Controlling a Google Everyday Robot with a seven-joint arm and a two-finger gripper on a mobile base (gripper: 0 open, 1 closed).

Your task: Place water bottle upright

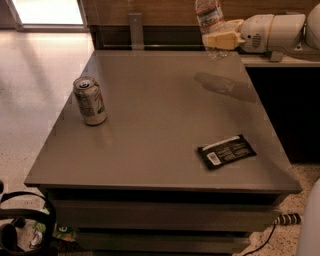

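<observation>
Gripping the water bottle point(208, 15) low down with the gripper point(212, 41) closed around it, above the far right corner of the table point(165, 100). Holding it roughly upright, clear of the tabletop. Seemingly mid-placement: needs lowering straight down, then letting go. Well apart from the soda can point(90, 100) at the table's left and the black packet point(226, 151) front right.

A grey square surface point(160, 150) stands on a pale speckled floor point(35, 100). The floor shines under light from a bright window point(47, 11) at the far left. A wood-panelled wall point(160, 12) runs behind. On the right a white strip borders a dark area point(290, 110). A cable point(280, 222) lies on the floor at lower right. The end effector point(216, 40), gripping the water bottle point(209, 15), is above the surface's far right corner.
</observation>
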